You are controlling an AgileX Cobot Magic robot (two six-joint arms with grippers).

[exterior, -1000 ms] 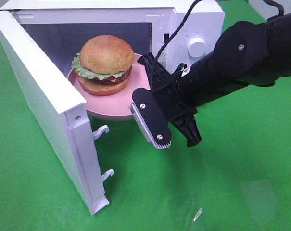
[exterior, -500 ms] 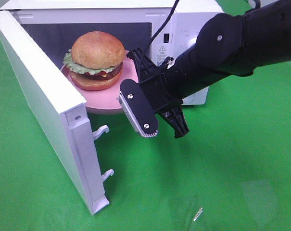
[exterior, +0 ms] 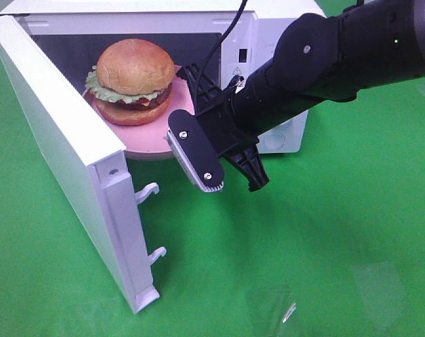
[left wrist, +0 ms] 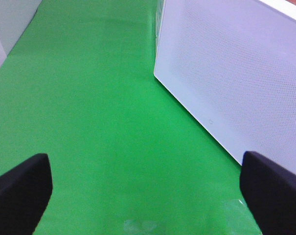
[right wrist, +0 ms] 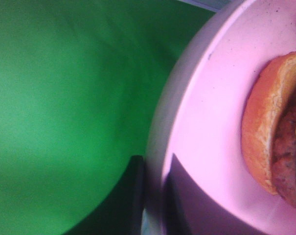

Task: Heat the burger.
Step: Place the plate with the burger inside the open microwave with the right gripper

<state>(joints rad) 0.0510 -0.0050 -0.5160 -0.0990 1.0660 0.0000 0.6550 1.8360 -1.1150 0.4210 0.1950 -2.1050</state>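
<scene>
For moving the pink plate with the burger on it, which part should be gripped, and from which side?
Take the pink plate by its thin rim on the side facing out of the microwave, one jaw on each face of the edge, as the right gripper does now. The burger fills the middle, so only the rim is bare, and the cavity likely blocks the other sides.

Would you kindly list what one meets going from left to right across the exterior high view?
Open microwave door → burger → right gripper, shut on the rim of the pink plate → black arm.
</scene>
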